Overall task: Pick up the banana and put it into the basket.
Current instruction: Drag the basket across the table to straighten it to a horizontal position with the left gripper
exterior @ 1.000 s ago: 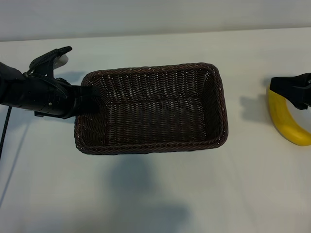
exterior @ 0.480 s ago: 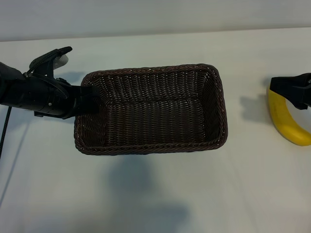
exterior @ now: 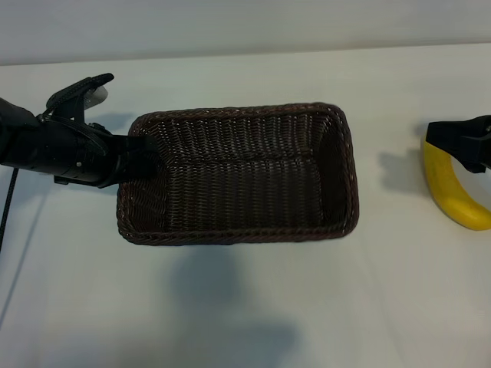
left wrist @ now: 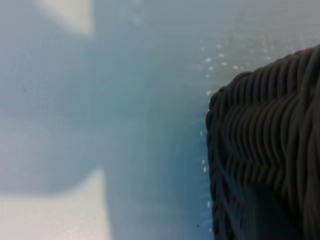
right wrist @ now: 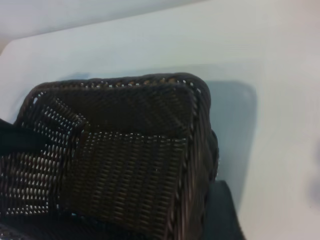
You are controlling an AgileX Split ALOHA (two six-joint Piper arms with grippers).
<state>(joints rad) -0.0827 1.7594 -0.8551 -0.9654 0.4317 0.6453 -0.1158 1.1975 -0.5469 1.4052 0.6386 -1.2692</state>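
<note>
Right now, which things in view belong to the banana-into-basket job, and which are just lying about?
Belongs to the job:
- banana, lying below the right end effector at the table's right edge
- basket, empty
- left end effector at the basket's left rim

Just there:
- white table; nothing else lies about

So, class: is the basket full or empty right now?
Empty. Only bare weave shows inside the basket; the banana is still outside it, at the right hand.

White table [exterior: 245, 307], pale wall [exterior: 245, 27]
</note>
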